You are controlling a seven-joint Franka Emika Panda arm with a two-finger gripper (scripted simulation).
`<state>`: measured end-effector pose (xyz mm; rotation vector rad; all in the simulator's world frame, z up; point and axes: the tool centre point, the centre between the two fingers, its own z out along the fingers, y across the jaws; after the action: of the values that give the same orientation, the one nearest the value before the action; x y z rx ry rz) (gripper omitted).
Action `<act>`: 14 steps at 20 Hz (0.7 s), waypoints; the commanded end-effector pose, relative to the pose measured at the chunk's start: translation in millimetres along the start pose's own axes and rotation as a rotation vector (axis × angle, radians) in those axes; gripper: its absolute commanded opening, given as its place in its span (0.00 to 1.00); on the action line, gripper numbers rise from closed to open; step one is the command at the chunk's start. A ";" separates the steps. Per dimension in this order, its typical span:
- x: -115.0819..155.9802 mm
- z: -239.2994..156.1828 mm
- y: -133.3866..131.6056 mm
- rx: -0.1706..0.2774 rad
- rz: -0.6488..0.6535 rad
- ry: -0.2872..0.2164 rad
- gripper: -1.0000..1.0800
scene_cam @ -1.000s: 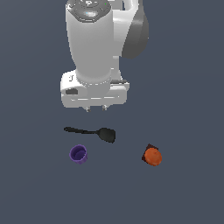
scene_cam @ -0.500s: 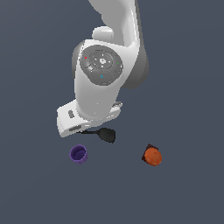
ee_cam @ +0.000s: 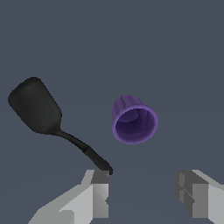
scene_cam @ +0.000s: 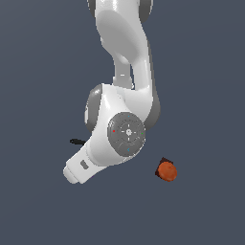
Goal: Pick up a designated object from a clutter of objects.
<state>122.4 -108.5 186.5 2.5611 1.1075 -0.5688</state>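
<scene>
In the wrist view the purple cup (ee_cam: 133,120), small and thick-walled, stands on the grey floor with its mouth facing the camera. My gripper (ee_cam: 146,192) is open; its two grey fingers (ee_cam: 98,192) stand wide apart, short of the cup and touching nothing. Beside the cup lies the black spatula (ee_cam: 41,113), its handle running toward one finger. In the exterior view my arm hides the cup; only the spatula's handle tip (scene_cam: 75,141) sticks out at the exterior view's left. The orange ball-like object (scene_cam: 167,171) sits at the right.
The arm's white wrist body (scene_cam: 107,143) fills the middle of the exterior view, tilted low over the floor. The orange object rests on a dark base.
The arm has swung down and tilted over the cup and spatula, now covering both in the exterior view. The three objects have not moved.
</scene>
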 end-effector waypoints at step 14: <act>41.2 73.0 39.5 -0.088 -0.427 -0.275 0.62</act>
<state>157.7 -136.8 112.6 2.1328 1.5134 -0.8900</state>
